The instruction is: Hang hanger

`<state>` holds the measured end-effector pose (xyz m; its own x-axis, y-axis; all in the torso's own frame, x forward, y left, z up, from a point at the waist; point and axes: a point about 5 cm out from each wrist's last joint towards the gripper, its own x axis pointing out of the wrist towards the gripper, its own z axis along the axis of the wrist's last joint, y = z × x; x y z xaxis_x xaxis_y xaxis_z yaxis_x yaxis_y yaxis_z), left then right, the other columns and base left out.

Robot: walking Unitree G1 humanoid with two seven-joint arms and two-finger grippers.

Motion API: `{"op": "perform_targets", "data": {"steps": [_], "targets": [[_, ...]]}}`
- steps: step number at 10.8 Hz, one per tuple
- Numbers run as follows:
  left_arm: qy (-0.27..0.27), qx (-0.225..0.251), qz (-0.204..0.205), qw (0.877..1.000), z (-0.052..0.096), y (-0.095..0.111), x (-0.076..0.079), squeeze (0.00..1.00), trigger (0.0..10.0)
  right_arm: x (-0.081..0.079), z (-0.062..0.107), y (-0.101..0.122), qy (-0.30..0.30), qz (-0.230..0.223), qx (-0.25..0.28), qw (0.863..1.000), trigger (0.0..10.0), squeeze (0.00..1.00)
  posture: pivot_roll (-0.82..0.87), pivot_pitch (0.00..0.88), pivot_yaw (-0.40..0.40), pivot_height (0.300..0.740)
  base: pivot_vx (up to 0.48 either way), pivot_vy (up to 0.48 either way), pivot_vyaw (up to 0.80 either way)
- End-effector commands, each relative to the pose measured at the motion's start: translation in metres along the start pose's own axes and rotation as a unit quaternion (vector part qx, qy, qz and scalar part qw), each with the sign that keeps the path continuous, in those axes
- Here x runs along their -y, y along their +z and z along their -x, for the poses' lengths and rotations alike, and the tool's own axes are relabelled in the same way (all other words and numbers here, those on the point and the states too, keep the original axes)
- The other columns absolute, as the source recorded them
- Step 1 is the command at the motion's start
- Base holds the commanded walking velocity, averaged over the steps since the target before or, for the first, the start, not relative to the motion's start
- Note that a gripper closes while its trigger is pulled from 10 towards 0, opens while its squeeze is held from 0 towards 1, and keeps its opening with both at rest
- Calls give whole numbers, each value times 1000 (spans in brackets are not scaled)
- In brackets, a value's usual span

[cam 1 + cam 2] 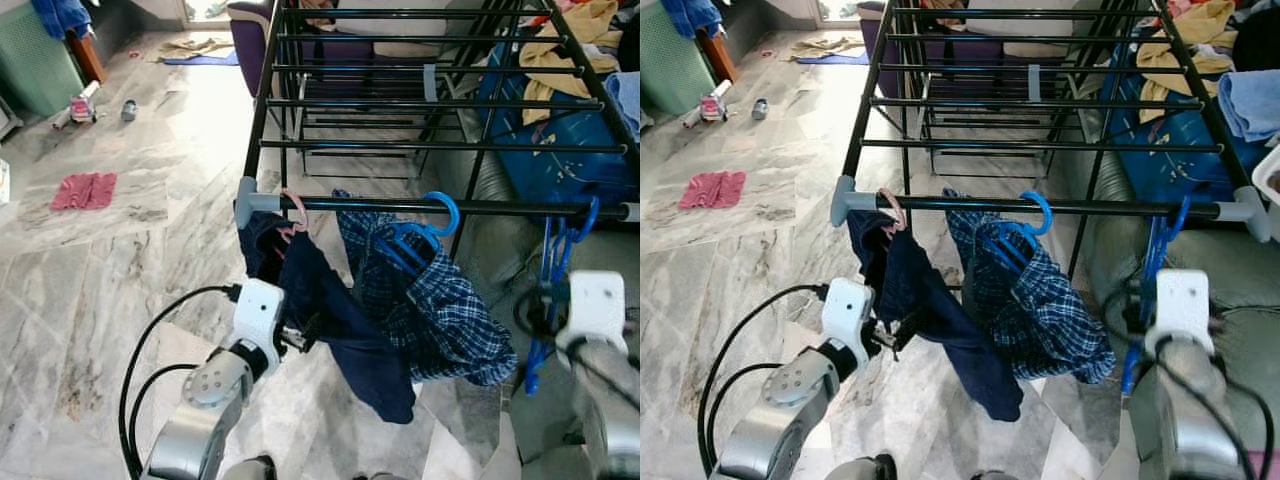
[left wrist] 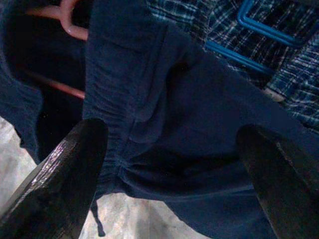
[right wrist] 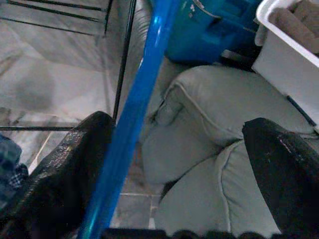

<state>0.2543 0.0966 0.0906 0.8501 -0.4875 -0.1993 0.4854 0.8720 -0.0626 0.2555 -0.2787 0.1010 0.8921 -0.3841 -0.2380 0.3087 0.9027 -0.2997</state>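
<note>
A black drying rack [image 1: 440, 147] stands in front of me. On its front rail [image 1: 500, 207] hang a pink hanger [image 1: 296, 212] carrying a dark navy garment [image 1: 345, 325] and a blue hanger [image 1: 425, 232] carrying a plaid shirt [image 1: 440, 310]. Another bare blue hanger [image 1: 548, 290] is hooked on the rail's right end. My left gripper [image 2: 172, 134] is open, its fingers [image 2: 65, 169] wide apart right at the navy garment [image 2: 164, 114]. My right gripper [image 3: 179, 124] is open too. The bare blue hanger [image 3: 139, 99] runs close along one of its fingers [image 3: 75, 169].
A pink cloth [image 1: 84, 190] and small items lie on the marble floor at the left. Behind the rack's right side sit a blue bag [image 1: 560, 150], yellow laundry [image 1: 570, 50], a grey cushion [image 1: 1230, 280] and a white basket [image 3: 284, 55].
</note>
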Motion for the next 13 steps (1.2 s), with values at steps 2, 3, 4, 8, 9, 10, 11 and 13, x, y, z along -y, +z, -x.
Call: {"op": "perform_targets", "data": {"steps": [2,3,4,8,9,10,11,13], "targets": [[-6,-2,-6,1000,2,0,2,0,10000,-4,11,4,-5,2,14,1000,10000,1000,-45,127,-19,740,0,0,0],[-9,-3,-8,1000,2,0,2,0,10000,-10,17,11,0,-11,41,999,10000,1000,-45,128,-16,740,0,0,0],[-8,-2,-10,1000,3,0,2,0,10000,-13,21,15,2,-15,56,998,10000,1000,-43,128,-15,740,0,0,0],[108,50,-19,993,12,8,-22,0,10000,-36,46,41,69,-129,134,980,10000,1000,-36,93,-17,740,0,0,0],[113,55,-20,992,13,9,-22,0,10000,-40,45,41,78,-137,134,978,10000,1000,-32,85,-18,740,0,0,0],[117,56,-24,991,13,7,-23,0,10000,-51,45,43,103,-152,156,971,10000,549,-26,67,-17,740,0,0,0],[118,56,-24,991,13,6,-23,0,10000,-56,47,44,125,-165,157,965,10000,545,-23,50,-17,740,0,0,0],[118,57,-28,991,12,4,-22,0,10000,-59,46,40,135,-154,155,966,10000,545,-21,33,-16,740,0,0,0]]}}
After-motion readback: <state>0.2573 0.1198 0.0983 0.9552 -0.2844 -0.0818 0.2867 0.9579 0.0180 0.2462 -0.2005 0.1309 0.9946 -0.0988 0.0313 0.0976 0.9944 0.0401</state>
